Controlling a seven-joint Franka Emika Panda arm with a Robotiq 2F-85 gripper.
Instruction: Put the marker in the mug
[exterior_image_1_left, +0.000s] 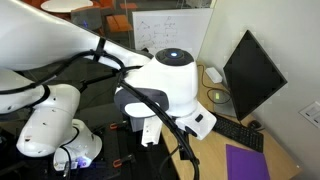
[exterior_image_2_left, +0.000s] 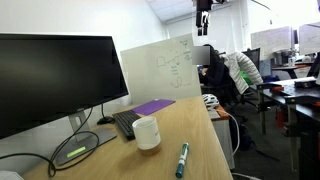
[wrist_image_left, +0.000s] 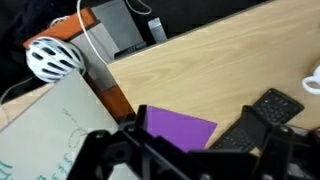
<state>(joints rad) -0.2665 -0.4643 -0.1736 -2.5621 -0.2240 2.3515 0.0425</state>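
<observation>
The small white mug (exterior_image_2_left: 147, 133) stands upright on the wooden desk (exterior_image_2_left: 190, 125), just in front of the keyboard. A teal marker (exterior_image_2_left: 182, 158) lies flat on the desk to the right of the mug, a short gap away. My gripper (exterior_image_2_left: 203, 10) hangs high above the far end of the desk, far from both. In the wrist view its dark fingers (wrist_image_left: 196, 115) are spread apart with nothing between them, over the purple pad. A white rim at that view's right edge (wrist_image_left: 313, 82) looks like the mug. The marker is out of the wrist view.
A black keyboard (exterior_image_2_left: 122, 122), a purple pad (exterior_image_2_left: 152, 106) and a large monitor (exterior_image_2_left: 55, 85) sit on the desk. A whiteboard (exterior_image_2_left: 158, 70) leans behind. A white helmet (wrist_image_left: 52, 57) lies beside the desk. A small white box sits near the monitor.
</observation>
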